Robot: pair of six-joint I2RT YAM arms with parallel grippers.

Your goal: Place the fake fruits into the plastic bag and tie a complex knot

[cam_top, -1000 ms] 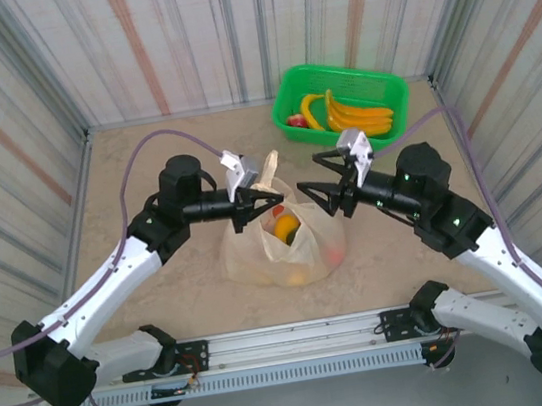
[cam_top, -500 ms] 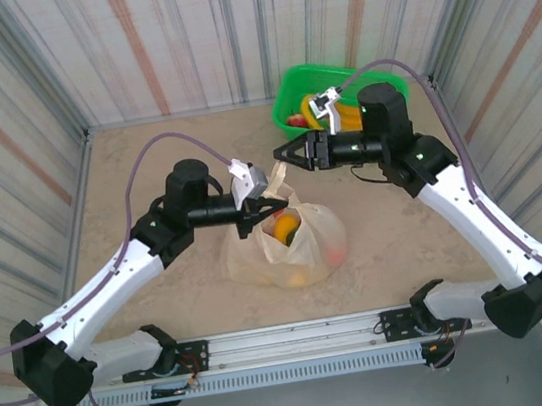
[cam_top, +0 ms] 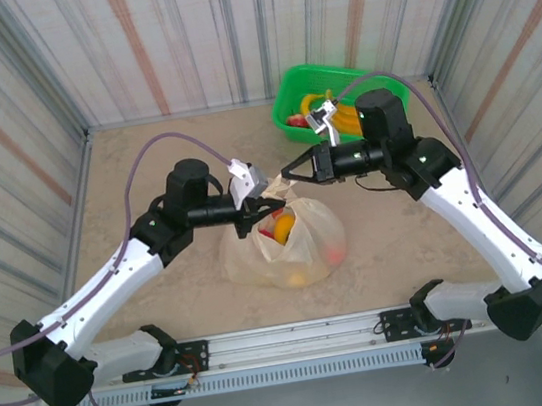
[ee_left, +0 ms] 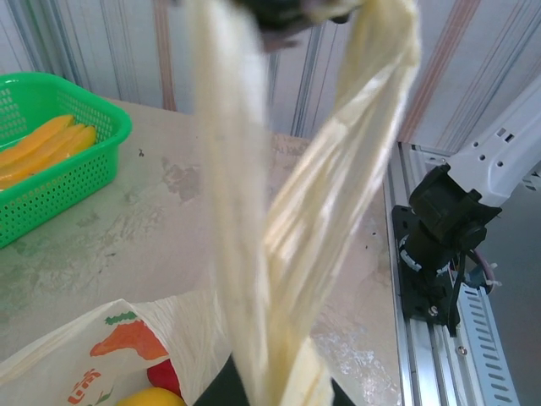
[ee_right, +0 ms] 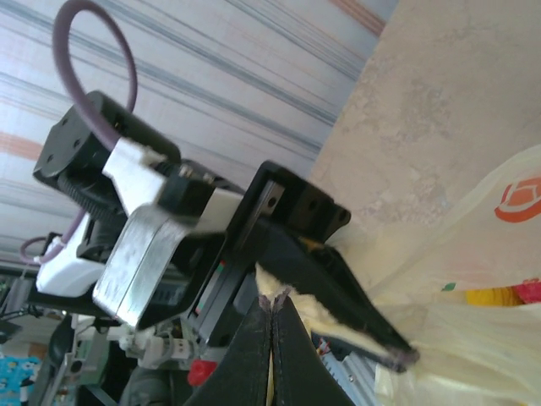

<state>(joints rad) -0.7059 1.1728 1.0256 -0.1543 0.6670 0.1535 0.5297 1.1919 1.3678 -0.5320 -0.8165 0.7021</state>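
Fruits (cam_top: pixel 286 227) half-hidden inside plastic bag (cam_top: pixel 259 263)

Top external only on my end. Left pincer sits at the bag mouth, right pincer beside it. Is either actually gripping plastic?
Observer: The left pincer is. The left wrist view shows the handle loop standing slack as two pale strips rising from its grip.
Operator: And the right?
Observer: The right pincer is shut. Its own wrist view shows a sliver of cream plastic pinched at its tips.
Operator: Any knot yet?
Observer: None along those strips. Above the plastic bag they run apart, untied.
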